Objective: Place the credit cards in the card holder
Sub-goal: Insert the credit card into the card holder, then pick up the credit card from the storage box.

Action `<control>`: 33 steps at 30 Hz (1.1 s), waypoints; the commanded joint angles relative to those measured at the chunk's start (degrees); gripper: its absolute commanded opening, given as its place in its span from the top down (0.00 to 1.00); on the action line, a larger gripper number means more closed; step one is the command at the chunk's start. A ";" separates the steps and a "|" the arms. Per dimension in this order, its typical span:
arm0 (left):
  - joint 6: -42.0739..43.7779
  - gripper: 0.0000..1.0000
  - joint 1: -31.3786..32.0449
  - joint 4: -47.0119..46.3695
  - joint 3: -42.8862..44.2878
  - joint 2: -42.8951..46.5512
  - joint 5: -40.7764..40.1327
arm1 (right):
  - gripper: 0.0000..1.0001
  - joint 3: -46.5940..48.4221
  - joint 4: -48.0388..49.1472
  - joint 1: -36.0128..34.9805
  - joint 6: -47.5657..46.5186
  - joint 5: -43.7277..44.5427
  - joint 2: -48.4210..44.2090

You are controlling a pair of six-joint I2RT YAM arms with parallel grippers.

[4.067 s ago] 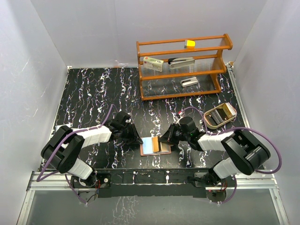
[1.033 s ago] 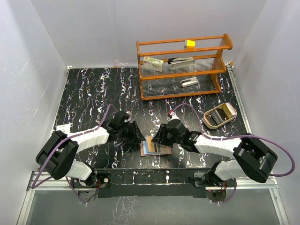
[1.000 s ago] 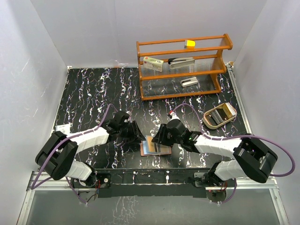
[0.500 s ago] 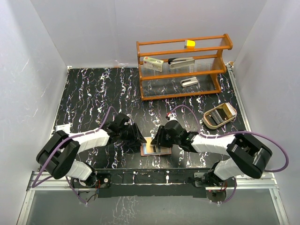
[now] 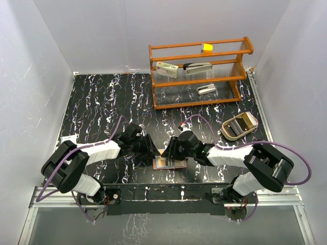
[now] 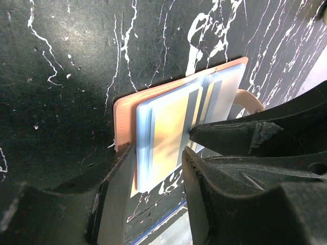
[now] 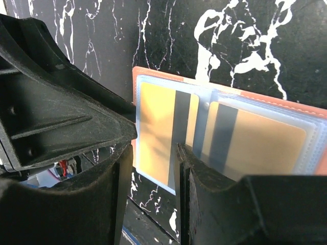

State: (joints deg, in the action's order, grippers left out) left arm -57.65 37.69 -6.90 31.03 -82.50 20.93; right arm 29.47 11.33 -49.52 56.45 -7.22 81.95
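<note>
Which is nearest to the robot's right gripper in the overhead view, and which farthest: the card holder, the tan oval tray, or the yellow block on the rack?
1. card holder, directly under the right gripper, near the front edge.
2. tan oval tray, off to the right.
3. yellow block, atop the wooden rack at the back.

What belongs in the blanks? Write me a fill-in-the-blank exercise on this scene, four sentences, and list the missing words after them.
1. The table under the card holder is ___ with white veins.
2. Each of the orange credit cards in the holder's clear sleeves bears a dark ___.
3. On the top shelf of the wooden rack sits a small ___ block.
4. In the top view, the tan oval tray lies to the ___ of the card holder.

Missing words: black; stripe; yellow; right
</note>
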 commanded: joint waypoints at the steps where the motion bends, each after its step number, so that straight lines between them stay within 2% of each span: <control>1: 1.63 0.59 0.28 3.89 1.88 1.71 -1.65 | 0.63 2.51 -2.58 -0.23 -3.23 4.47 -3.86; 7: 5.03 0.51 0.28 10.62 5.55 6.52 -5.59 | 0.59 11.14 -17.54 2.74 -18.47 10.54 -9.65; 13: 8.23 0.40 0.28 16.60 10.42 10.02 -7.27 | 0.58 19.03 -29.70 12.56 -31.08 12.10 -10.97; 16: 9.82 0.24 0.28 19.44 12.79 11.87 -7.07 | 0.58 21.95 -32.97 18.15 -36.63 11.43 -10.43; 19: 11.51 0.15 0.27 22.36 15.23 13.83 -7.44 | 0.58 25.53 -37.89 23.04 -42.08 17.12 -8.90; 21: 12.56 0.02 0.28 24.00 16.48 14.89 -7.71 | 0.58 26.78 -39.55 25.81 -45.49 20.42 -8.07; 27: 15.98 0.01 0.25 28.39 19.02 16.74 -8.34 | 0.57 27.82 -39.98 31.17 -54.79 30.96 -5.93; 33: 20.12 0.01 0.28 32.37 21.44 17.23 -7.42 | 0.57 29.33 -38.12 38.61 -62.45 33.93 -2.96</control>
State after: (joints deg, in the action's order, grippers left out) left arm -41.67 37.74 20.34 49.34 -66.94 13.04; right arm 55.31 -29.41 -14.92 1.96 21.12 78.00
